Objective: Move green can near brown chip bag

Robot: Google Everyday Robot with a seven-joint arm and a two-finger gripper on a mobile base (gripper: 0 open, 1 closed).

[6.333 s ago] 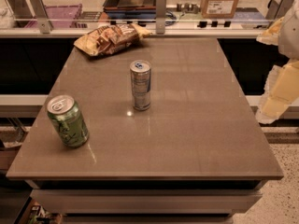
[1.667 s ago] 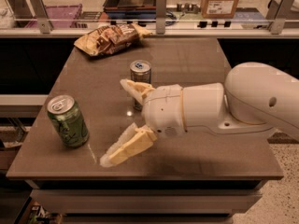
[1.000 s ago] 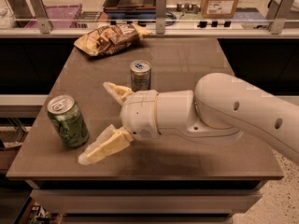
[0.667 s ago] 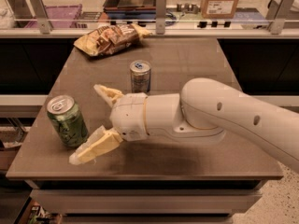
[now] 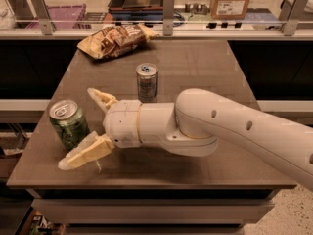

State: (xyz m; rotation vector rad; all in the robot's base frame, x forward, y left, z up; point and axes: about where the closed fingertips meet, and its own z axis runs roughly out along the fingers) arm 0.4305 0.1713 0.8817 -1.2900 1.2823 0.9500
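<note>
gripper: lower left of frame, fingers spread wide, holding nothing | green can: upright on table, lower left, at the mouth of the spread fingers, contact unclear | bag: flat, upper left-centre, well apart from green can | silver can: upright, centre, just behind arm

I have just one camera to work from. It sits high over the near edge of the table, tilted down and facing across the top toward the counter that runs along the top of the frame. It is close in: the table fills most of the picture, with a strip of floor at lower right. The arm crosses from the right edge, and the gripper lies left of centre, fingers spread.
</note>
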